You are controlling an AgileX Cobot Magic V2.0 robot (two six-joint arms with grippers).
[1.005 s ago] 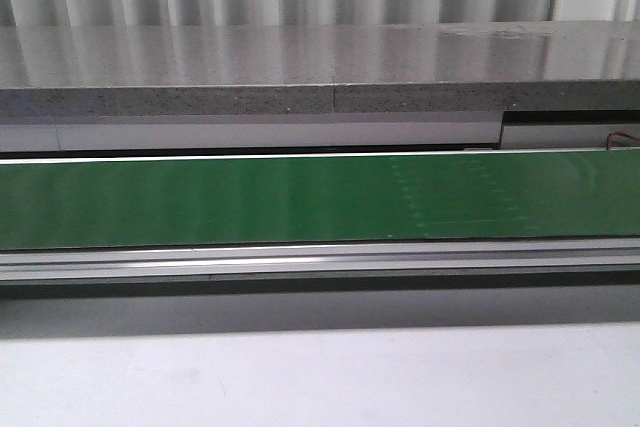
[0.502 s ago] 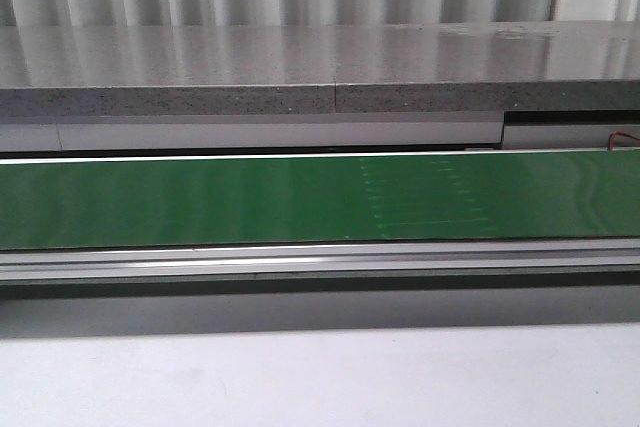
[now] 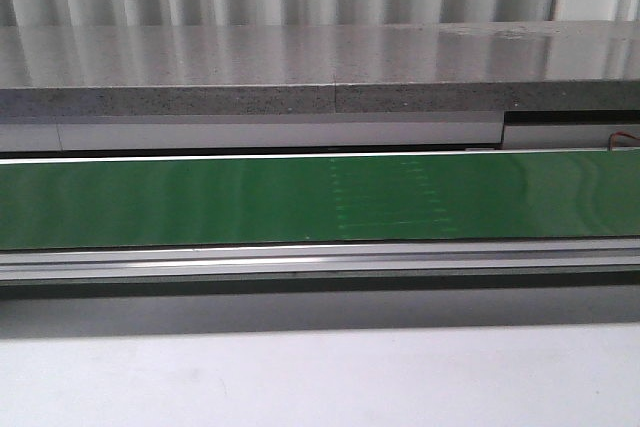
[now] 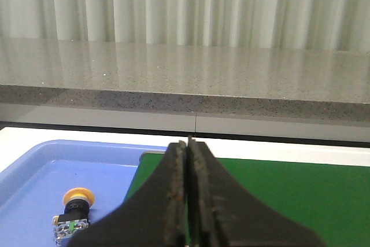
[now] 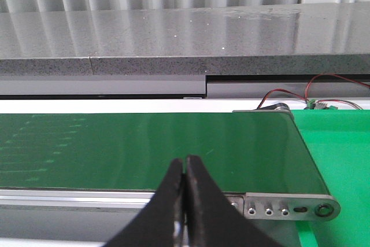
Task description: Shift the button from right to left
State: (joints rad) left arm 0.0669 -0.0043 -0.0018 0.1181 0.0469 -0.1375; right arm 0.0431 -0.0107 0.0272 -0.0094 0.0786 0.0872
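Button (image 4: 76,212), a small push-button with a round orange-yellow cap and a black collar, lies in a light blue tray (image 4: 34,172) seen only in the left wrist view, just beside the end of a green conveyor belt (image 3: 200,202). Its lower body looks pale and partly cut off by the picture's edge, so the base colour is hard to tell. Since the blue tray sits at the left arm's end, the button appears already to be on the left side, though the pictures cannot confirm that more buttons are due. The front view shows the belt bare, running across the scene below a long grey speckled counter (image 3: 300,67), with neither arm visible. The main risk from here is a missed pick: if another button arrives along the belt, a gripper with jaws pressed together could knock it rather than take it, and a moving belt could carry it past. The left gripper (image 4: 189,201) hangs level, pointing forward over the belt's left end, its two black fingers touching, holding nothing. The right gripper (image 5: 185,201) hangs likewise over the belt's right end, fingers together and empty, near a bright green bin (image 5: 341,160) and some red wires (image 5: 324,85).
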